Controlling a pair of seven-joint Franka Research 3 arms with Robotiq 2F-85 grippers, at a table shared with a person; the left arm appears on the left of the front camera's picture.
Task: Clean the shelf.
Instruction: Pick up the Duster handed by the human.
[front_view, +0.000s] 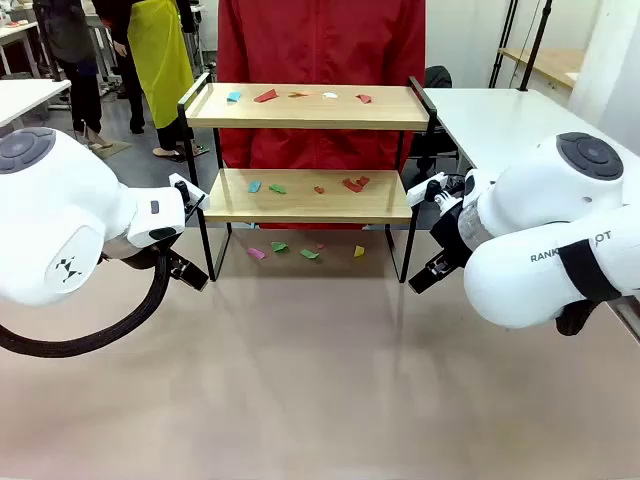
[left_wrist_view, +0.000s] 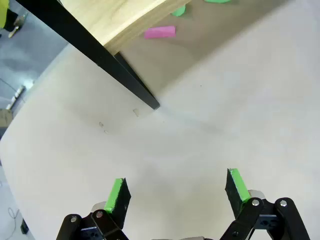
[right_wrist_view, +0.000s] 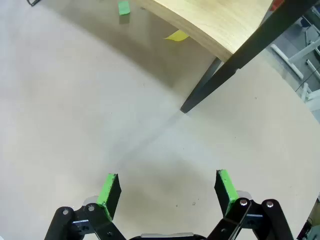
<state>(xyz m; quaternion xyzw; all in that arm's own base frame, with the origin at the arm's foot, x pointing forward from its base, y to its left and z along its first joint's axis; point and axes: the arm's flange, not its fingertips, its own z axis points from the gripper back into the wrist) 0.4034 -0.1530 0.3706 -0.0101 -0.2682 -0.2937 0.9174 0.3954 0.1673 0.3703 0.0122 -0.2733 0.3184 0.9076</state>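
The shelf (front_view: 300, 108) stands at the far middle of the table, two light wooden boards in a thin black frame. Small coloured paper scraps lie on its top board (front_view: 265, 96), on its lower board (front_view: 352, 185) and on the table beneath it (front_view: 281, 247). My left gripper (left_wrist_view: 177, 187) hovers open over bare table near the shelf's front left leg (left_wrist_view: 131, 84). Near the front right leg (right_wrist_view: 210, 86), my right gripper (right_wrist_view: 167, 187) is open too, with nothing between its fingers. A pink scrap (left_wrist_view: 160, 32) and a yellow scrap (right_wrist_view: 177, 35) lie under the shelf.
A person in a red jacket (front_view: 320, 60) stands right behind the shelf. White tables (front_view: 510, 120) flank it at the back right and far left. The beige tabletop (front_view: 320, 380) stretches wide in front of the shelf.
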